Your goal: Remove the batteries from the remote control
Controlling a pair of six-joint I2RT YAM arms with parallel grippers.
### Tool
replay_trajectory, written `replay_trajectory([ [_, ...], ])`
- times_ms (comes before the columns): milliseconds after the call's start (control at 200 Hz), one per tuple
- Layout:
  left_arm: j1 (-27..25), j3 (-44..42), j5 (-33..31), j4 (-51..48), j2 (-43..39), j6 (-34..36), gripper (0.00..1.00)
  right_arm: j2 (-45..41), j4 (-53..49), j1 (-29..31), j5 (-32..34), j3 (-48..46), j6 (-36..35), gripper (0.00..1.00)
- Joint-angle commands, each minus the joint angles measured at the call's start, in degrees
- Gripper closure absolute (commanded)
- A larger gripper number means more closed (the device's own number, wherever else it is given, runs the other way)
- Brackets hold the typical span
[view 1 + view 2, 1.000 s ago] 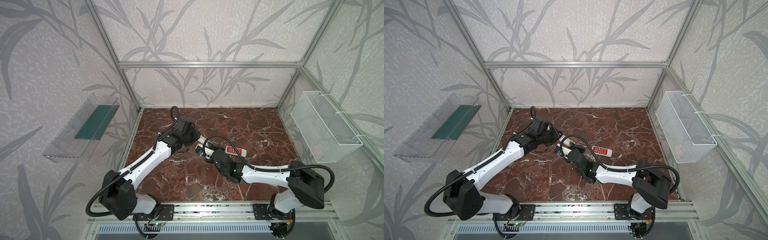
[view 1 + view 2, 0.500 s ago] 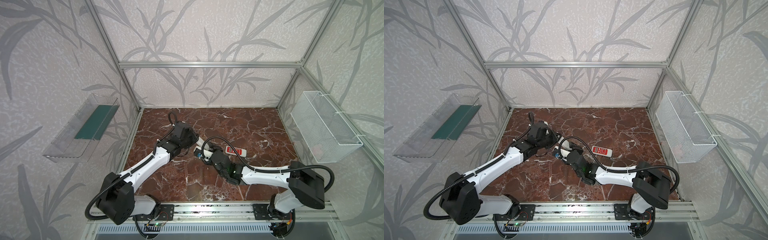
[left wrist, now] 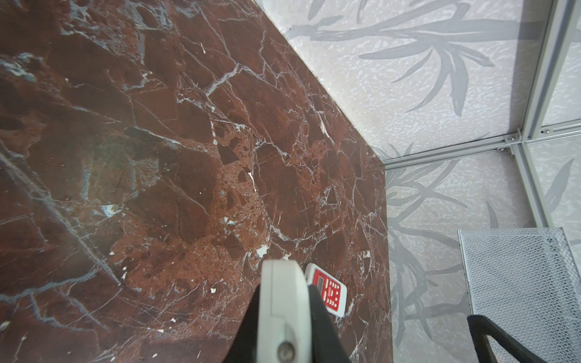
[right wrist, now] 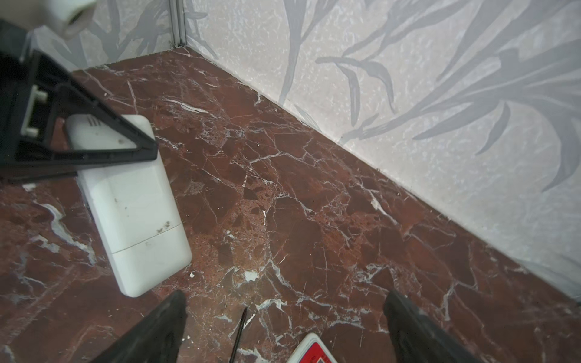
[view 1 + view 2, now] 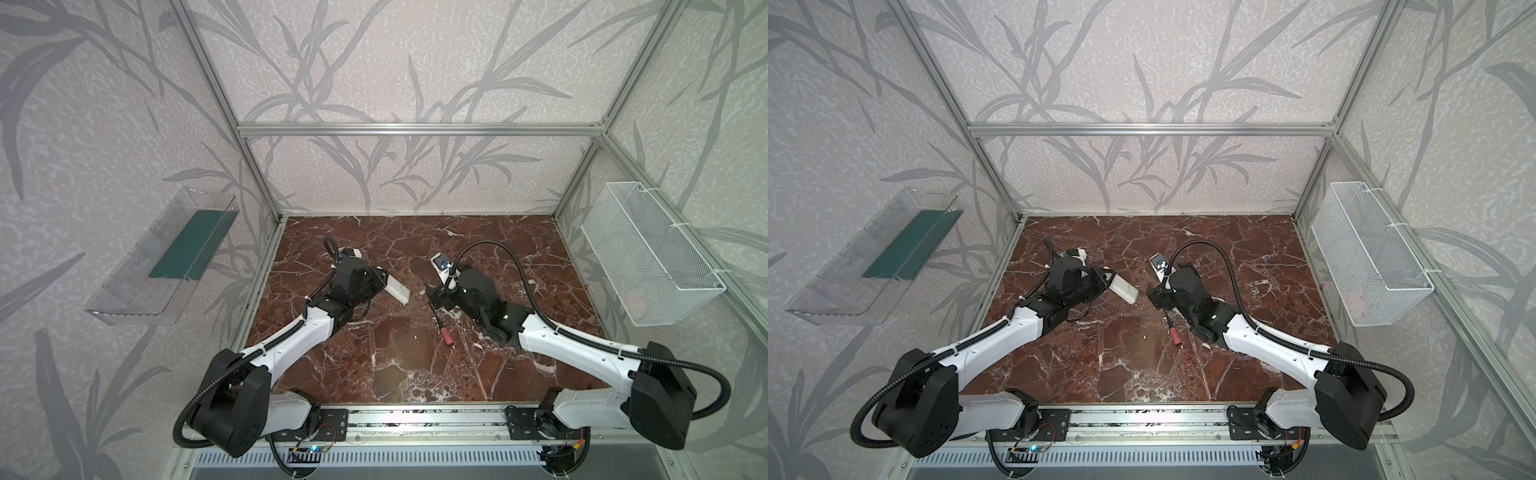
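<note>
My left gripper (image 5: 380, 280) (image 3: 284, 301) is shut on a white remote control (image 5: 397, 291) (image 5: 1124, 289) (image 4: 135, 217), held edge-on between the black fingers (image 3: 317, 309); its free end points toward the right arm. My right gripper (image 5: 438, 296) (image 4: 286, 314) stands wide open well above the marble floor with nothing between its fingers. A dark-shafted screwdriver (image 5: 441, 326) (image 5: 1172, 328) with a pink-red handle lies on the floor beside it; its tip (image 4: 239, 333) shows in the right wrist view. A second, red-faced remote (image 3: 328, 294) (image 4: 311, 350) lies under the right gripper. The batteries are out of view.
A white wire basket (image 5: 648, 262) hangs on the right wall and a clear shelf (image 5: 166, 257) with a green mat on the left wall. Aluminium frame posts and patterned walls close in the red marble floor (image 5: 415, 374).
The right gripper opened and let go of the white remote. The two grippers drew apart, the left one keeping the white remote.
</note>
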Motion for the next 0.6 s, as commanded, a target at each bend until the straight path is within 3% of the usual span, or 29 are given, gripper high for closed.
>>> replay_trajectory([
  [0, 0.2, -1.4, 2.2, 11.7, -2.2, 0.2, 1.0, -1.3, -10.6, -3.4, -11.6, 3.2, 16.1, 0.02],
  [190, 0.2, -6.5, 2.6, 25.1, -3.6, -1.2, 1.0, -1.9, -10.4, -9.1, -21.2, 3.4, 29.9, 0.03],
  [595, 0.1, -11.6, 1.7, 42.4, -4.9, -8.3, 1.0, 1.0, -4.8, -9.4, -31.8, 8.0, 37.0, 0.31],
])
